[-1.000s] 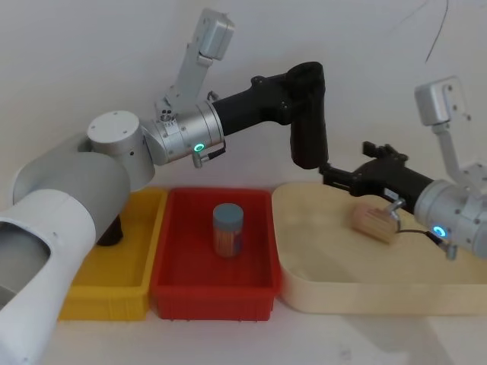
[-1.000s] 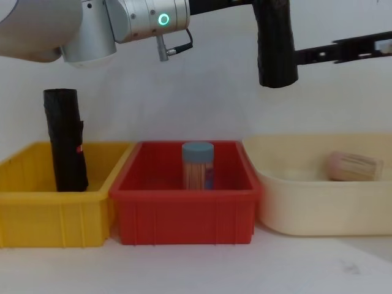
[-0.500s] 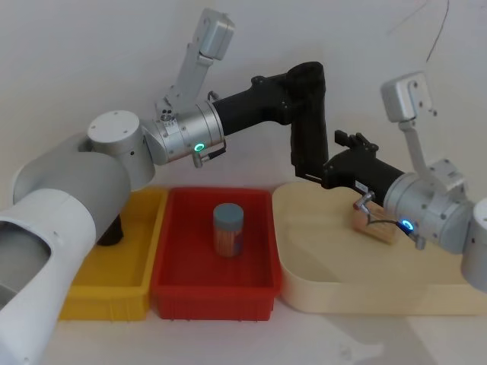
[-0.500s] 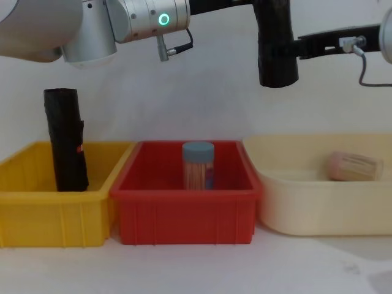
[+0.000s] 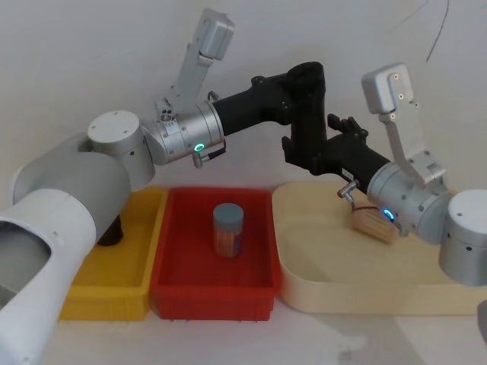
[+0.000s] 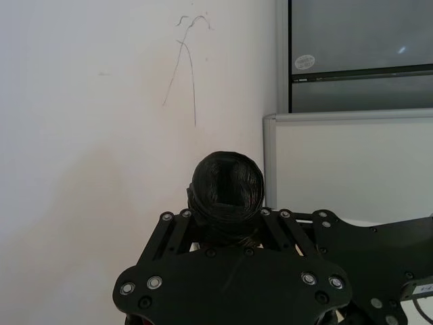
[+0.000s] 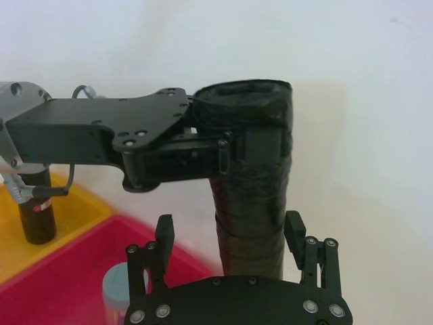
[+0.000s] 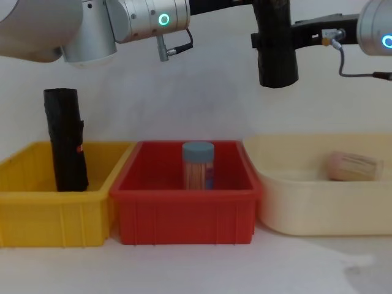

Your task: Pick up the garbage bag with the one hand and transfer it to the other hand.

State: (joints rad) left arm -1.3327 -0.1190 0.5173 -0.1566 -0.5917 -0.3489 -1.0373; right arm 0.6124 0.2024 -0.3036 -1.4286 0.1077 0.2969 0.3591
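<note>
In the head view the right gripper (image 5: 298, 152) has moved in from 3 o'clock during the last second and now stands around the lower part of the bag (image 5: 307, 114), where earlier it was close beside it over the cream tray (image 5: 304, 293). This means, I judge, that the handover is near, but the bag is not yet passed. The left gripper (image 5: 300, 80) still holds the bag near its top, upright, high up to the right of the red bin (image 5: 167, 281). In the left wrist view the left gripper (image 6: 226, 227) is closed on the bag's (image 6: 227, 186) upper end, both sides pressed against it. In the right wrist view the right gripper (image 7: 230, 233) is wide open, one finger (image 7: 164, 233) at 9 o'clock of the bag (image 7: 252, 203) and the other at 3 o'clock, with a gap on each side, so it touches nothing yet. In the chest view the bag (image 8: 277, 55) hangs at 12 o'clock, above the gap between red bin (image 8: 184, 214) and tray (image 8: 318, 214); the other roll (image 8: 64, 141) stands in the yellow bin (image 8: 37, 214).
</note>
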